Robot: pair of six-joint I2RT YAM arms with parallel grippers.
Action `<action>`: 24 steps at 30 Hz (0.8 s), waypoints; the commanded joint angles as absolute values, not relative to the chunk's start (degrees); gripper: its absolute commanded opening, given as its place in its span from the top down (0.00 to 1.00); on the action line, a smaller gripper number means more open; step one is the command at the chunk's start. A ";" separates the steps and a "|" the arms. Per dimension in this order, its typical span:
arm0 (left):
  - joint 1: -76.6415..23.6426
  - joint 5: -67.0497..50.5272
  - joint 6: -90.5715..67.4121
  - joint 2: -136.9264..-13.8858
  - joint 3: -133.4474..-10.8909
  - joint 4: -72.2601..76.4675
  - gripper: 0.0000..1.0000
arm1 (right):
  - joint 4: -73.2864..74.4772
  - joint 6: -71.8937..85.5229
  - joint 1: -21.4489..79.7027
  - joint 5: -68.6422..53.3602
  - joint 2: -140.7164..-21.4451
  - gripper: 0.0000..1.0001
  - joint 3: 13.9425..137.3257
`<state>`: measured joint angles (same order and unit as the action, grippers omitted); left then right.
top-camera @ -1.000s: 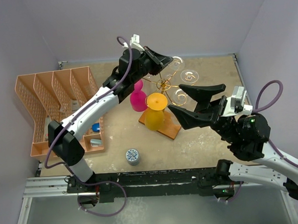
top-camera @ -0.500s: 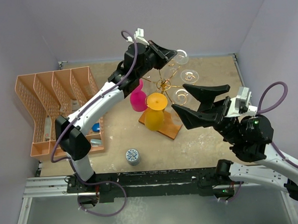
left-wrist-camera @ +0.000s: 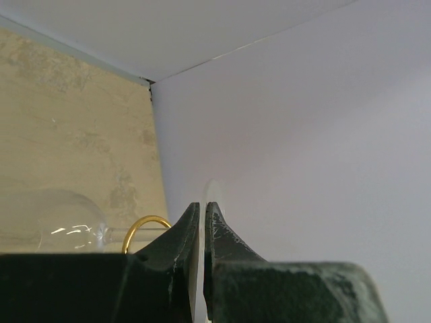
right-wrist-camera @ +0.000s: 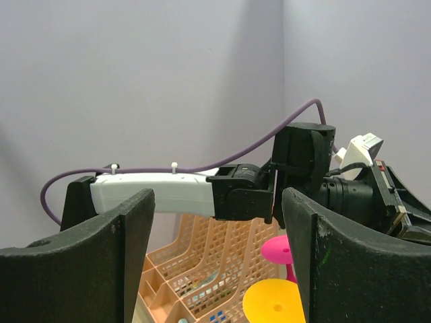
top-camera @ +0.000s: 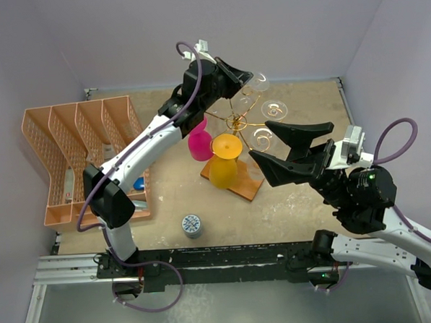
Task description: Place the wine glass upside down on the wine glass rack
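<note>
Movement over the last second is nearly all on the left side. The left gripper (top-camera: pixel 246 79) has swung toward the far edge of the worktop (top-camera: pixel 310 99), carrying the wine glass (top-camera: pixel 257 81) with it. The glass now hangs above the far side of the wine glass rack (top-camera: pixel 247 187). The jaws are pinched together on the clear glass. In the left wrist view a pale sliver sits in the slit between them, and the bowl (left-wrist-camera: pixel 54 225) shows low beside one gold loop (left-wrist-camera: pixel 145 225). I read this as lining up for the hang, with the glass not yet seated. Whether it is fully inverted I cannot tell. The right gripper (top-camera: pixel 255 140) has drifted slightly toward the right edge and stays spread wide, holding nothing, at the rack's right side.

Count:
- at least five glasses: one clear in my grip, plus one pink glass (top-camera: pixel 199 146), one yellow glass (top-camera: pixel 223 161) and at least two more clear ones bowl-down at the rack
- one rack
- one orange basket (top-camera: pixel 55 126) by the left edge
- one small patterned jar (top-camera: pixel 191 225) near the near edge
</note>
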<state>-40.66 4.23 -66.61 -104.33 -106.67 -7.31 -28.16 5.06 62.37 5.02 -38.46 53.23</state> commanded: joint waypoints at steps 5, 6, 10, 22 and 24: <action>-40.83 7.37 -63.95 -101.72 -110.09 -6.53 1.00 | -30.67 5.80 62.67 5.23 -37.71 0.22 53.61; -40.80 7.60 -63.84 -101.57 -109.97 -6.77 1.00 | -30.67 5.80 62.67 5.19 -37.73 0.22 53.69; -40.79 8.14 -63.57 -100.71 -109.56 -7.70 1.00 | -30.67 6.05 62.67 5.10 -37.57 0.22 53.61; -40.78 10.46 -61.90 -98.46 -108.54 -10.96 0.99 | -31.15 6.52 62.69 4.57 -38.09 0.22 53.43; -40.86 10.76 -61.54 -98.49 -108.68 -11.73 0.98 | -31.24 6.61 62.70 4.57 -38.14 0.22 53.44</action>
<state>-40.64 9.34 -63.37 -101.95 -106.72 -13.19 -28.16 6.00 62.37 4.97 -38.46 53.23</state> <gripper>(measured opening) 0.014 0.780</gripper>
